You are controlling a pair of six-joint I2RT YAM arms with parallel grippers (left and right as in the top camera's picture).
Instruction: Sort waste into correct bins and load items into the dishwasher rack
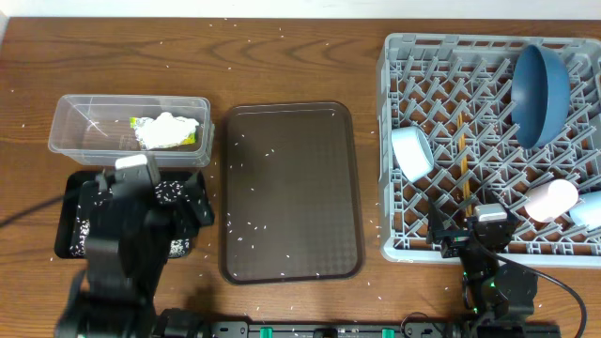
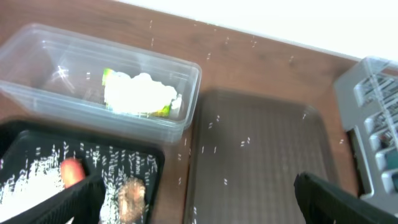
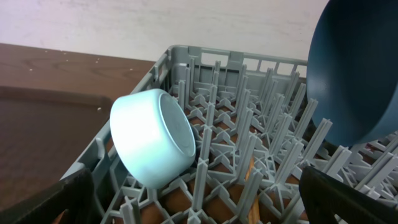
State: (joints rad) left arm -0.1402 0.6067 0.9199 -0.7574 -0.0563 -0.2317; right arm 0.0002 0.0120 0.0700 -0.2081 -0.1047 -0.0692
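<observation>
The left tool [image 2: 199,186] is wide open and holds nothing. It hangs over the black tray [image 1: 70,225]. In that tray lie a carrot [image 2: 71,169], a small brown bit of food [image 2: 132,193] and lots of rice [image 2: 31,180]. Just behind it, the clear tub [image 1: 75,103] holds a white napkin [image 1: 169,130] and a yellow wrapper [image 2: 111,78].

The right tool [image 3: 199,193] is wide open too, and empty, at the near edge of the grey rack [image 1: 390,141]. In the rack a blue bowl [image 1: 540,94] stands on its edge. A white bowl [image 1: 411,152], a pink cup [image 1: 551,200] and a light blue cup [image 1: 590,208] lie on their sides. The thin sticks on the rack floor look like chopsticks [image 1: 463,169], but they are hard to see.

A big brown tray [image 1: 291,188] sits in the middle of the desk [image 1: 282,56], with a few grains of rice on it.
</observation>
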